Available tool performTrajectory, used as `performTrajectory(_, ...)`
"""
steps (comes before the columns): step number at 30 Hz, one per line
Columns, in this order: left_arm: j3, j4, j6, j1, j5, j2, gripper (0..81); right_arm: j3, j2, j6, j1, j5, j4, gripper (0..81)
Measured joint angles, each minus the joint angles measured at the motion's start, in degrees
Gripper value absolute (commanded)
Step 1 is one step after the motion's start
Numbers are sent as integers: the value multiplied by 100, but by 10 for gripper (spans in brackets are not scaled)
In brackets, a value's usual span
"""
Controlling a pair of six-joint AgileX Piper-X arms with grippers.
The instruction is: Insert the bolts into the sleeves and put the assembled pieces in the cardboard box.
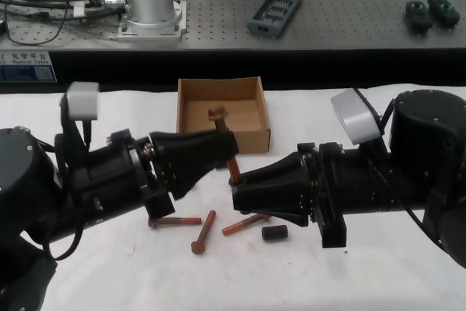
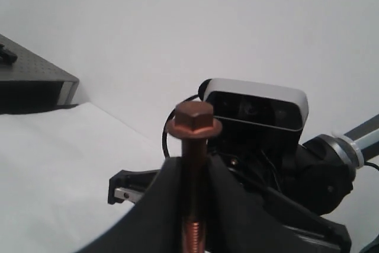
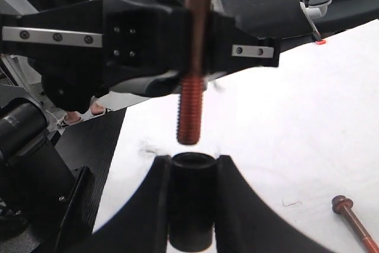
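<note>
The left pincer (image 2: 190, 167) gripped 1 copper bolt (image 3: 194, 57) close to upright, head up, threaded tip pointing down. The right pincer (image 3: 190, 170) was clamped on a black sleeve (image 3: 190, 205), open bore facing up, just beneath that tip with a small gap between. Bolt and bore appeared in line, though a slight offset could not be ruled out. Both hung above the white counter (image 1: 364, 274), near the cardboard box (image 1: 191, 118). 3 loose bolts (image 1: 204, 232) and 1 spare sleeve (image 1: 274, 234) lay below.
</note>
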Motion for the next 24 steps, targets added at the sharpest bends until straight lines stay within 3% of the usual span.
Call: performTrajectory(24,0,-137,-30,0,-164,0,6,0,0,366,0,0,-497,46)
